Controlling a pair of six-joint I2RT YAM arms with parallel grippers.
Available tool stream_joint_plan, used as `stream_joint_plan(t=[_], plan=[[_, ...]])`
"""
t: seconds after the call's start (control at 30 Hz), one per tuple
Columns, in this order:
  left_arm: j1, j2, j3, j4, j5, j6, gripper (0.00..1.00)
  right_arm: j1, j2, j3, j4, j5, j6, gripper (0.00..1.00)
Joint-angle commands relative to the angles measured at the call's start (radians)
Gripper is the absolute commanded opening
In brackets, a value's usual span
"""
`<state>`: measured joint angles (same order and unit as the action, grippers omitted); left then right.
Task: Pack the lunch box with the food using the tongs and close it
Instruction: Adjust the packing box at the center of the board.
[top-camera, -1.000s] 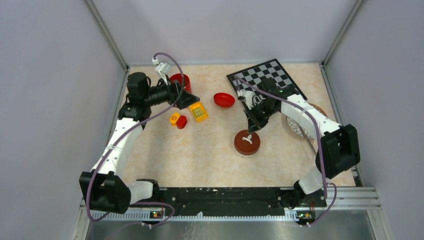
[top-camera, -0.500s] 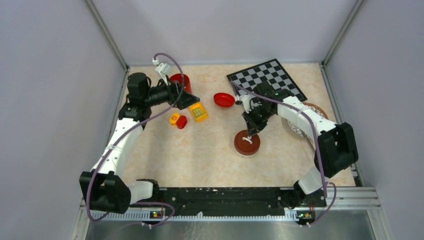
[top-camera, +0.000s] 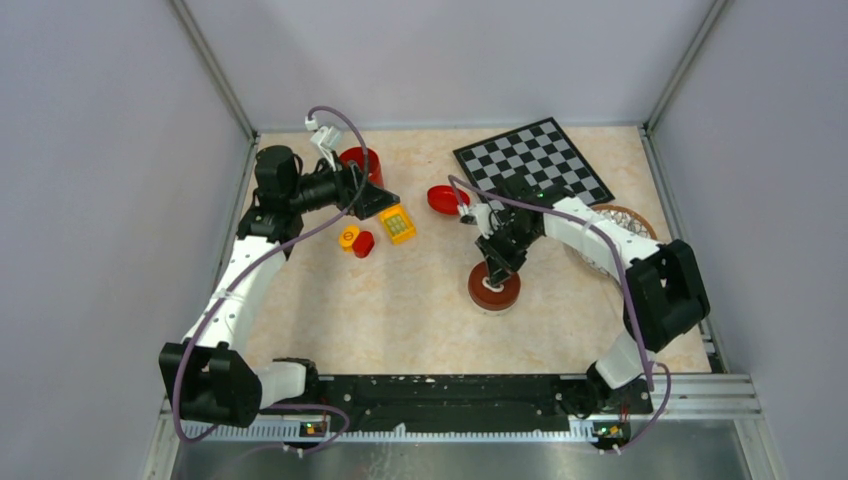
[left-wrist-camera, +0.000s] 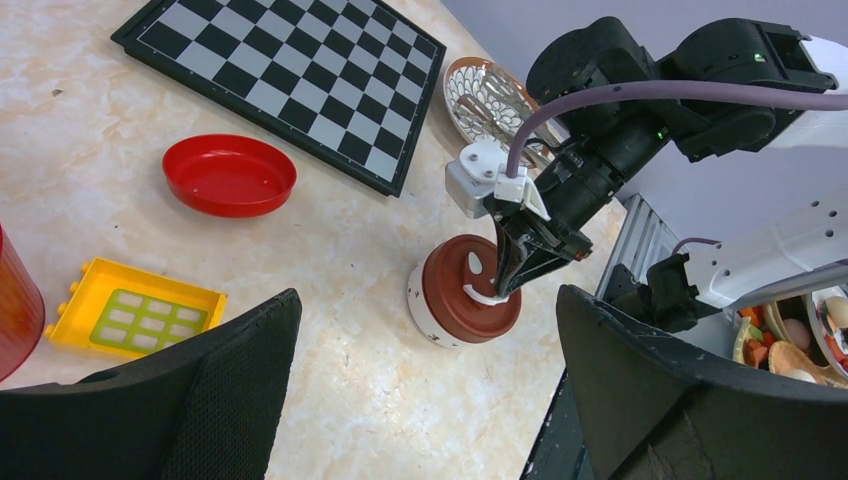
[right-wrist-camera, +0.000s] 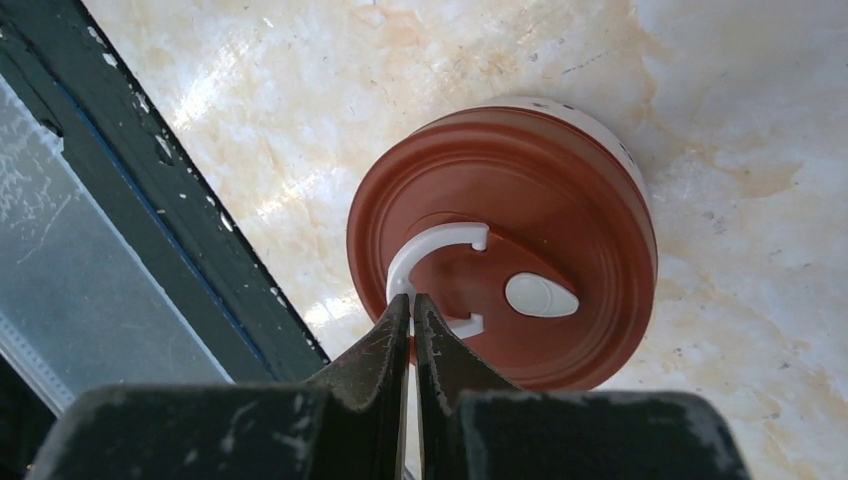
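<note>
Top view, left gripper (top-camera: 388, 203) spread wide beside the yellow block (top-camera: 397, 223), red cup (top-camera: 360, 160) just behind it, right gripper (top-camera: 492, 275) down on the lunch box (top-camera: 500, 295), red bowl (top-camera: 448, 199) beyond, left wrist view, brown lid (left-wrist-camera: 450, 290) hides the contents, right wrist view, right gripper shut against the white loop handle (right-wrist-camera: 432, 240).

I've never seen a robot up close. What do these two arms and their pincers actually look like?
Both, the left arm and the right arm, have smooth white links between chunky black joints. A purple cable loops along each. A small green light glows on the right one. The left gripper and the right gripper each carry two black fingers, roughly textured.
</note>
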<state>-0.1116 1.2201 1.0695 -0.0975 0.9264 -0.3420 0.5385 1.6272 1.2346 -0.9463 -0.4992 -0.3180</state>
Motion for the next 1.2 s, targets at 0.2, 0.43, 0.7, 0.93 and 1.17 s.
stream_joint_plan(t=[0.2,0.43,0.7,0.93,1.17], plan=[[0.006,-0.014,-0.01,0.045,0.01,0.001,0.99,0.029,0.035,-0.059,0.04,-0.032,-0.029,0.04],[0.006,-0.016,-0.008,0.029,-0.005,0.012,0.99,0.029,-0.002,-0.022,0.027,-0.028,-0.041,0.13],[0.036,0.002,0.029,0.02,0.024,-0.006,0.99,0.03,-0.127,0.015,0.075,0.067,-0.067,0.49],[0.073,0.016,0.048,0.033,0.038,-0.041,0.99,0.065,-0.14,-0.023,0.153,0.194,-0.107,0.64],[0.08,0.015,0.042,0.028,0.03,-0.034,0.99,0.148,-0.12,-0.136,0.241,0.317,-0.141,0.69]])
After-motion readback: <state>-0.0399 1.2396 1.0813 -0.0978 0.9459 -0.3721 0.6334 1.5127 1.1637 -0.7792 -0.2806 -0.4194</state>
